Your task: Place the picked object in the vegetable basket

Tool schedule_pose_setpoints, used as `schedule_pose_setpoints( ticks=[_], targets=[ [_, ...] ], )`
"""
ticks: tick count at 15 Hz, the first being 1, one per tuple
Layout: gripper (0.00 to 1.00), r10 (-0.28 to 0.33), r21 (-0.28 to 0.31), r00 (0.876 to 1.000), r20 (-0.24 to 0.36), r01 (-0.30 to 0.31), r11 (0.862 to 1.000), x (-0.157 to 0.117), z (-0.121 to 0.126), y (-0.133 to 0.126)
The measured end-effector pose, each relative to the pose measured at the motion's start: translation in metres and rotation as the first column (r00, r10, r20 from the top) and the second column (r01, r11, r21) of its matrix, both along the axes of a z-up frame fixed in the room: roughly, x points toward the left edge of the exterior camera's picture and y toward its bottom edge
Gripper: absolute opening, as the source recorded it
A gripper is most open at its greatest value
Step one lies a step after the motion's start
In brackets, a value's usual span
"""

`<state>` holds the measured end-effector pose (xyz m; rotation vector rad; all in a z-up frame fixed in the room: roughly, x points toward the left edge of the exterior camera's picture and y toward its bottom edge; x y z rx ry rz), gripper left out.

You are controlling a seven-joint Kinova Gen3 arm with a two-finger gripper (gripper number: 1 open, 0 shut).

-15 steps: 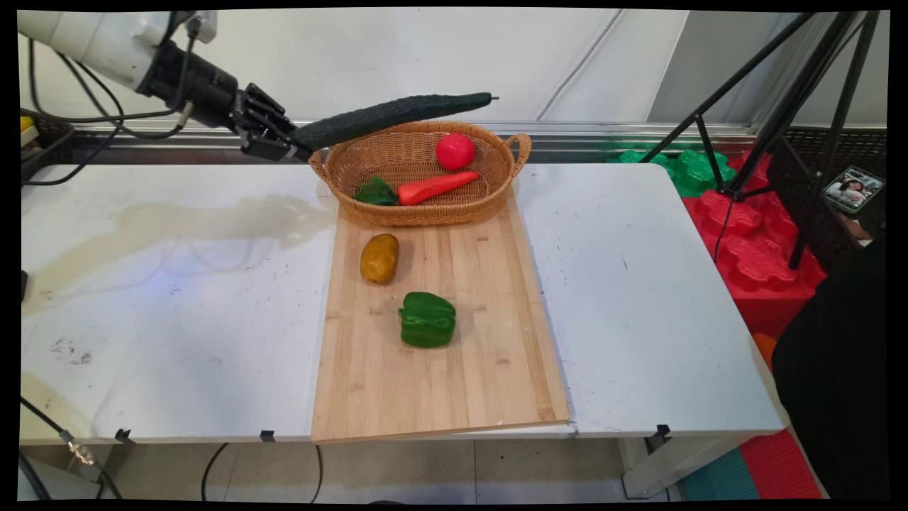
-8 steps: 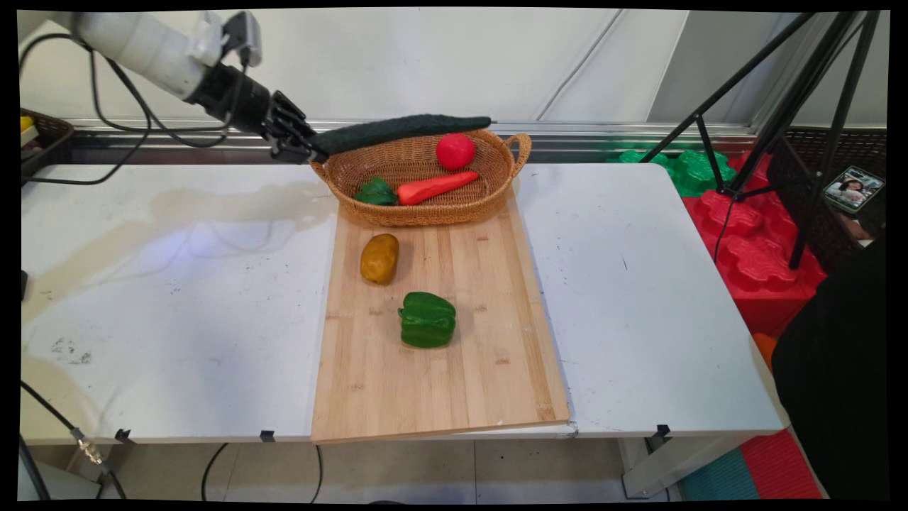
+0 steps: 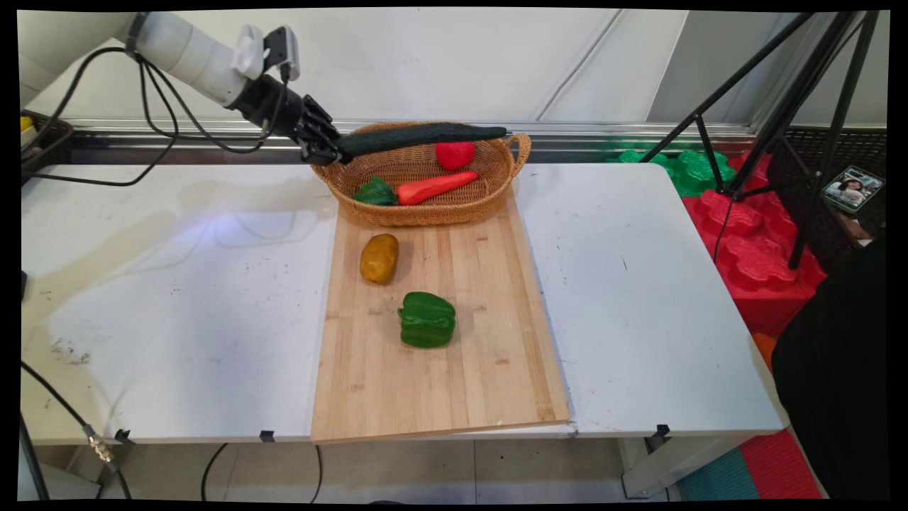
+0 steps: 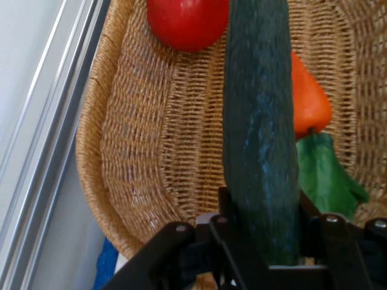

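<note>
The cucumber (image 3: 422, 136) is clamped at one end by the gripper (image 3: 333, 149), whose two black fingers press on either side of its butt; in the hand view the cucumber (image 4: 260, 121) rises from between the gripper (image 4: 266, 241) at the bottom edge and runs straight up out of the top of the picture, so its far tip is cut off there. In the main view it sticks out from the gripper toward 3 o'clock, almost level, spanning the basket (image 3: 489, 202) from the left rim to just short of the right handle. Whether it rests on the rim or hangs just above it cannot be told.

The cucumber hides the top of the tomato (image 3: 455, 155), which lies at the back of the basket. In the hand view the tomato (image 4: 184, 24) is cut off by the top edge, and the carrot (image 4: 309, 99) shows only as an orange bulge to the right of the cucumber, with its green leaves (image 4: 326, 175) below it. In the main view the carrot (image 3: 436, 187) lies across the basket floor with its leaves (image 3: 375, 192) at its 9 o'clock end.

The basket stands on the far end of a wooden board (image 3: 489, 369). On the board, at 6 o'clock from the basket, lie a potato (image 3: 379, 258) and, nearer the camera, a green pepper (image 3: 426, 319), the two apart. The board rests on the white table (image 3: 177, 319).
</note>
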<state>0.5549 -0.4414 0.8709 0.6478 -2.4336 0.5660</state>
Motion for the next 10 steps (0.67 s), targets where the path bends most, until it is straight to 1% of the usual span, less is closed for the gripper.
schedule_pose_setpoints(
  ticks=[4,5,10],
  targets=[
    [0.0,-0.028,-0.002,0.999,0.03,0.029,1.0,-0.006,-0.014,-0.014],
    [1.0,-0.035,-0.003,0.999,0.037,0.035,0.999,-0.008,-0.017,-0.017],
    [1.0,-0.055,-0.017,0.997,0.054,0.056,0.998,-0.015,-0.024,-0.028]
  ],
)
